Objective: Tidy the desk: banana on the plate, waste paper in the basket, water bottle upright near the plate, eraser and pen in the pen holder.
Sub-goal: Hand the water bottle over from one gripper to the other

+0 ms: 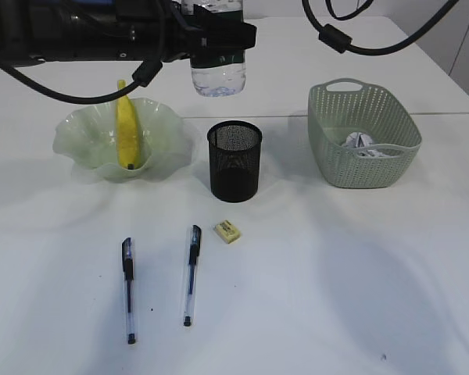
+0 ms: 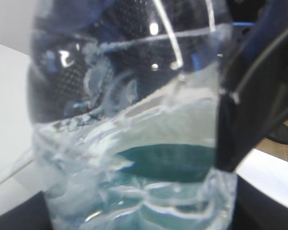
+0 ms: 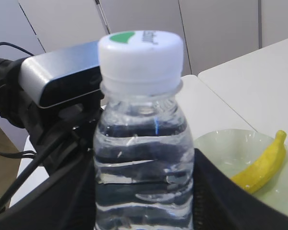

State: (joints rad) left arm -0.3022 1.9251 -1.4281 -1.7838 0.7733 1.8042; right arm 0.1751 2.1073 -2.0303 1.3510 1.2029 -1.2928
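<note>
Bottle [image 1: 217, 74] held in the air, upright, cap up, above the back of the desk [image 1: 336, 273], between plate [image 1: 70, 133] and holder [image 1: 234, 160]. Right jaws clamped on either side of its clear body, dark pads pressed to the plastic in the right wrist view. Left jaws around the label band; hard to tell whether gripping or only closing in, with just one dark finger showing at the bottle's edge. Looks like a hand-over between arms, probably to set the bottle standing near the plate.

Banana [image 1: 127, 129] already lying in the plate, dark tip toward the camera. Paper [image 1: 361, 144] already in the basket [image 1: 328, 156] at right. Not yet stowed: eraser [image 1: 227, 230] just in front of the holder, left pen [image 1: 128, 289] and right pen [image 1: 191, 273] lying apart on the near desk.

Bare desk below the bottle, behind the holder and beside the plate. Ruffled plate rim and holder close on either side: little room for error on the way down.
</note>
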